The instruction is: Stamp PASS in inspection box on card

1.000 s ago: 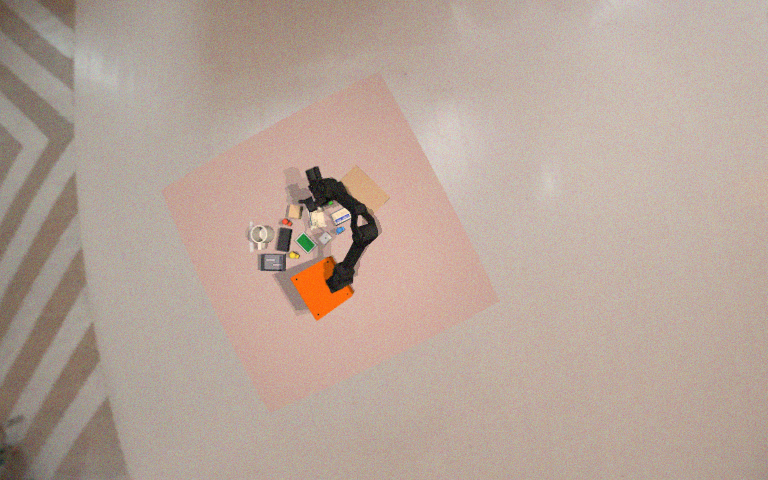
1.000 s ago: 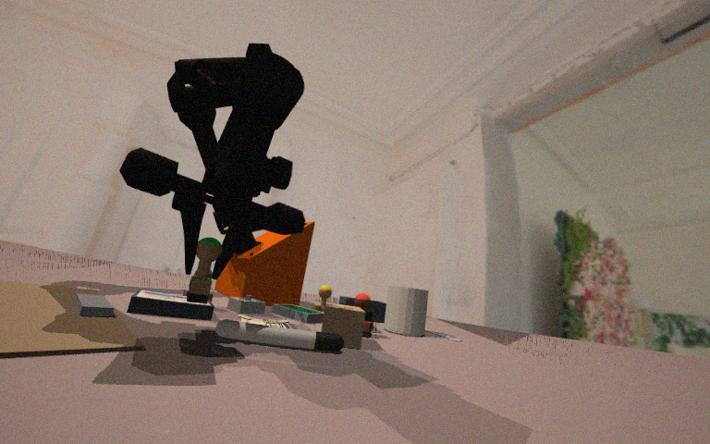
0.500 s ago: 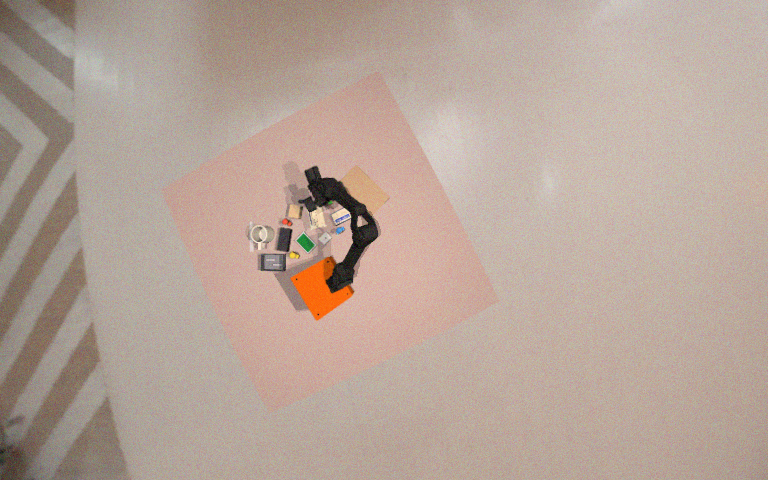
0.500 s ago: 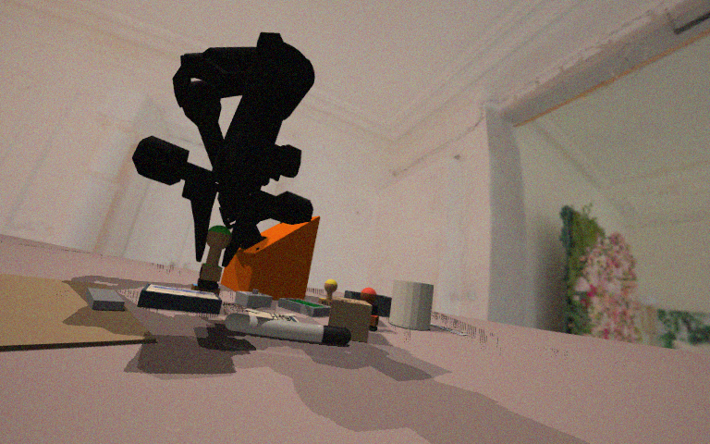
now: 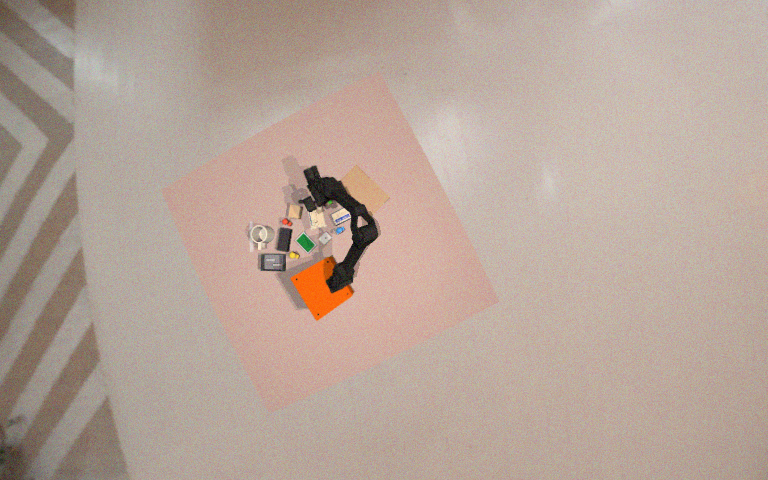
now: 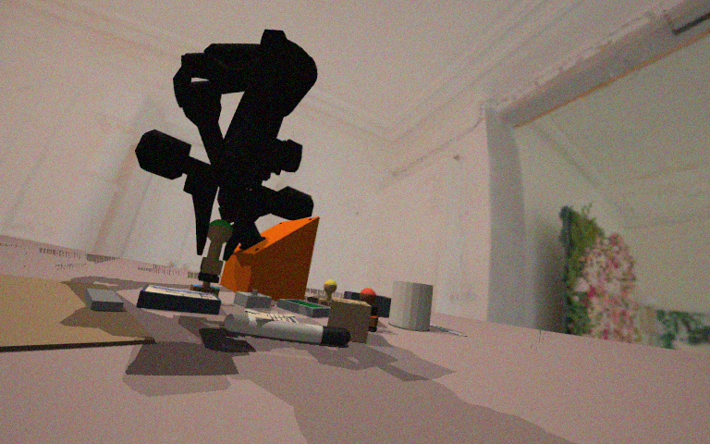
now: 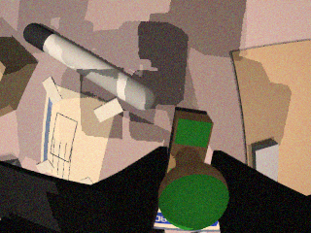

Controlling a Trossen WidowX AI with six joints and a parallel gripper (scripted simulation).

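My gripper [image 6: 214, 256] [image 7: 190, 156] is shut on the green-topped stamp [image 6: 213, 246] [image 7: 193, 199] [image 5: 330, 202]. It holds the stamp roughly upright, raised near the dark box with a white and blue label [image 5: 340, 216] [image 6: 177, 299]. The stamp's face is hidden in the wrist view. The cream card [image 5: 316, 219] [image 7: 92, 146] is taped down beside it, with printed outlines and thin lines; part of it is hidden by the gripper in the wrist view. The green ink pad [image 5: 305, 242] [image 6: 304, 304] lies nearer the arm's base than the card.
A marker [image 6: 282, 330] [image 7: 121, 87] and wooden block [image 5: 293, 211] [image 6: 349, 318] lie by the card. Blue [image 5: 340, 230], yellow [image 5: 293, 255] and red [image 5: 287, 221] stamps, a mug [image 6: 411, 306], an orange wedge [image 5: 317, 291] and a tan board [image 5: 368, 189] [image 7: 272, 87] stand around.
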